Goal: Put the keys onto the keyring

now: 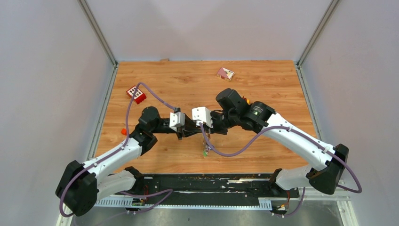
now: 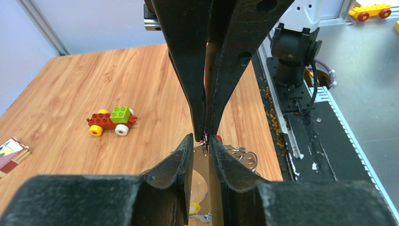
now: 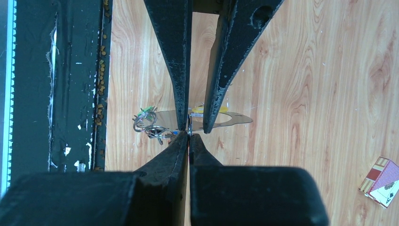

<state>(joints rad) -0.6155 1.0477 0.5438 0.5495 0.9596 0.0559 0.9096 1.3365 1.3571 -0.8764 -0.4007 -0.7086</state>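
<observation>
Silvery wire (image 2: pixel 205 147), a mere sliver, sits where your two tools meet above the table (image 1: pixel 263 94). Your right gripper (image 3: pixel 189 135) is pinched fully together on it. Your left gripper (image 2: pixel 201 141) is narrowed to a slit on the same piece, tip to tip with the other. That pairing makes sense, I judge: one tool steadies while the other prises or feeds, since a ring rarely opens one-handed. Whether the sliver is a ring's coil or a key's eyelet is too small to tell.

Directly below, the keys (image 1: pixel 205 150) appear to hang in the air, well above the wood. You can see silver rings (image 3: pixel 146 123), a green tag (image 3: pixel 148 109) and a yellow tag (image 3: pixel 203 108). Working high over the table means a slip should drop the piece onto the wood. Threading looks under way, not finished.
</observation>
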